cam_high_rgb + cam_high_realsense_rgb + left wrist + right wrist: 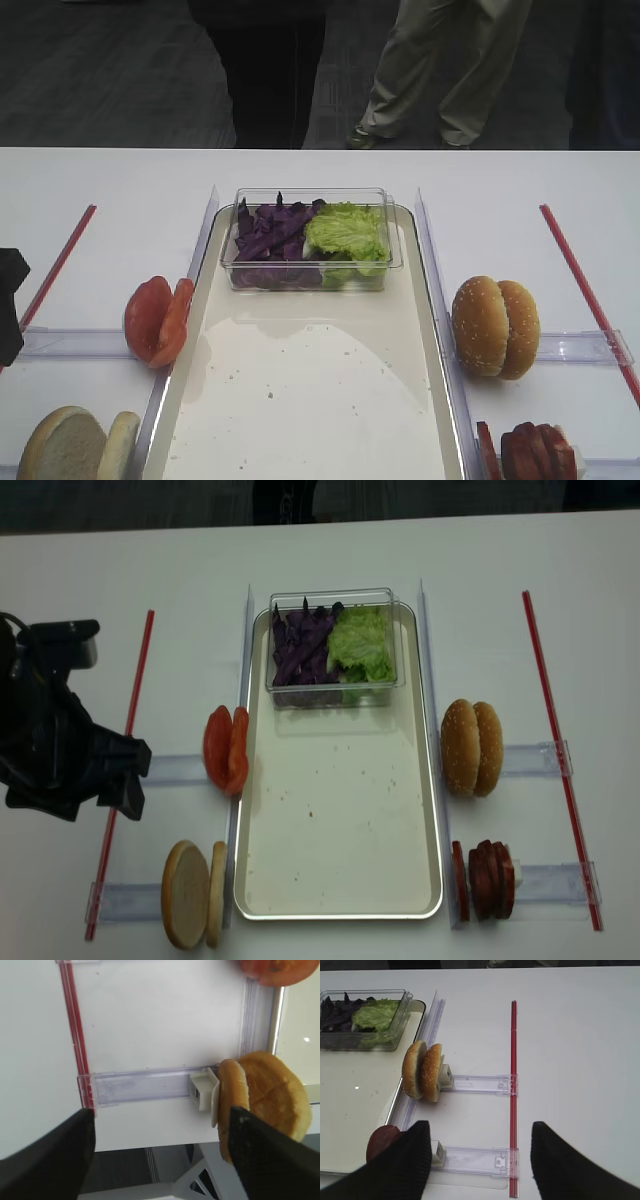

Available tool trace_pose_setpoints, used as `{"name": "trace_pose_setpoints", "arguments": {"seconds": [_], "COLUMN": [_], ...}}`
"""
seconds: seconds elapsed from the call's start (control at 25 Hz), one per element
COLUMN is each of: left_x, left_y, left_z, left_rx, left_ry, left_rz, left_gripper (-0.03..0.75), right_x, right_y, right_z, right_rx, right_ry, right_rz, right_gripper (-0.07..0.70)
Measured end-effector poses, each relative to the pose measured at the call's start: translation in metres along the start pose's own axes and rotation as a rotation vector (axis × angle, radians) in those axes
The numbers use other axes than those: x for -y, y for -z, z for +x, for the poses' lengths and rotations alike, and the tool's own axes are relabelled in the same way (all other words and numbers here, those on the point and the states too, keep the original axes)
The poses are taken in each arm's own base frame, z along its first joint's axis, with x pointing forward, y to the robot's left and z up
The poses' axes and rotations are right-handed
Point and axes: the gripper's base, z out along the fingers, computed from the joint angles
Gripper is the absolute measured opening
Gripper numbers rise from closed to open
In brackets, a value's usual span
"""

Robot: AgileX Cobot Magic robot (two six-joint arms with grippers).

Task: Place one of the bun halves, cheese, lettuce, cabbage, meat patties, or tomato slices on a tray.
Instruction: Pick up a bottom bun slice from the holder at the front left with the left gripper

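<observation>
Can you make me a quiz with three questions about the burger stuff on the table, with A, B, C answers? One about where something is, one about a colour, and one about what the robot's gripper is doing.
1. Where are the tomato slices?
A. Beside the tray's left edge
B. Inside the clear tub
C. On top of the seeded buns

2. What colour is the cabbage?
A. Yellow
B. Dark purple
C. White

3. What is the left gripper doing?
A. Squeezing a tomato slice
B. Open, holding nothing
C. Shut on a patty

Answers:
1 A: they stand on edge just left of the tray.
2 B: purple strips lie next to the green lettuce in the clear tub.
3 B: its fingers are spread wide with only table between them, near the bun halves.
</observation>
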Motion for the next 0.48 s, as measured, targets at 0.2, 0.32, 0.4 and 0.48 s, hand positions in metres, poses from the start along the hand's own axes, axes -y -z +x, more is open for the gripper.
{"name": "trace_pose_setpoints", "arguments": {"seconds": [0.2,0.32,0.4,0.48], "left_x": [0.002,0.004,0.006,0.010], "left_y": [0.000,0.000,0.000,0.001], "left_z": [0.000,0.000,0.000,0.000], "left_rx": [0.000,0.000,0.000,0.001], "left_ry": [0.008,0.015,0.015,-0.003], "left_rz": [0.020,0.041,0.053,0.058], "left_gripper": [0.520,0.520,0.520,0.520], "right_x": [0.000,0.000,0.000,0.000], "right_y": [0.000,0.000,0.000,0.000], "right_z": [0.000,0.000,0.000,0.000], "right_rx": [0.000,0.000,0.000,0.000], "right_ry": [0.000,0.000,0.000,0.000], "right_rz": [0.000,0.000,0.000,0.000], "right_gripper": [0.463,0.463,0.463,0.463]}}
